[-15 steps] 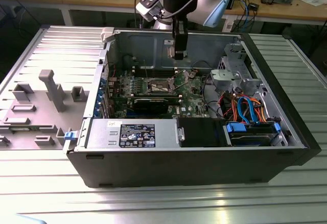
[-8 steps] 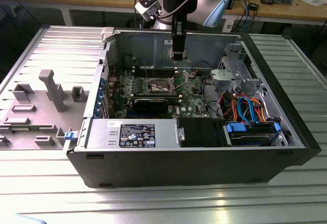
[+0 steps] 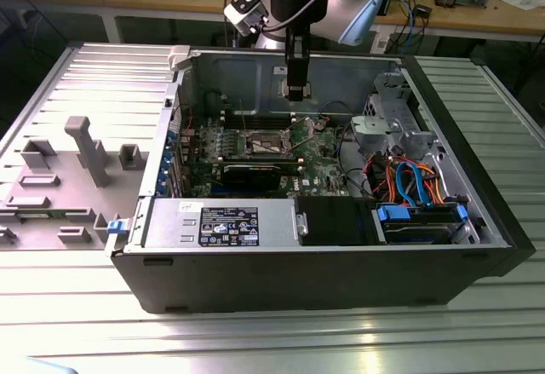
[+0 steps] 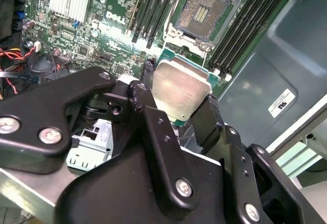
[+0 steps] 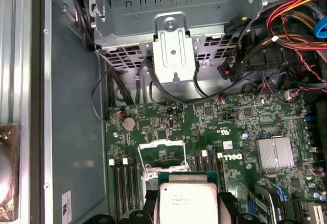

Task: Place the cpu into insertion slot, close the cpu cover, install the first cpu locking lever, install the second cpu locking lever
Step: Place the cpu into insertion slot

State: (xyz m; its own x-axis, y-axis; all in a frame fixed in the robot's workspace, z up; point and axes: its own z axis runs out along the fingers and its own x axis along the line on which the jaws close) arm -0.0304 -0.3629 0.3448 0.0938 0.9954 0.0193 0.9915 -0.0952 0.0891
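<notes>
**Exterior view, read from its left to its right.** Well away from the tool, toward the exterior view's left, a grey parts holder with raised blocks is standing on the ribbed metal counter. Next, the open computer case is sitting on that counter, its power supply lying nearer the camera than the tool. The tool is hanging inside the case above the green motherboard. The insertion slot is lying below the tool, slightly toward the exterior view's left. Toward the exterior view's right of the tool, a drive cage and a bundle of coloured cables are sitting well apart from it.

**Second wrist view.** You are seeing the tool clenched on the cpu, with its black fingers pressing two opposite edges. The chip is hanging clear of the board. The slot's dark recess is lying just beyond the chip with nothing covering its contacts.

**Handling.** You are probably dealing with a light, thin, stiff part whose smooth metal top is offering little friction. Its underside and the slot's contacts are likely fragile. The bare edges, where you are gripping it now, seem the sound place to take hold.
</notes>
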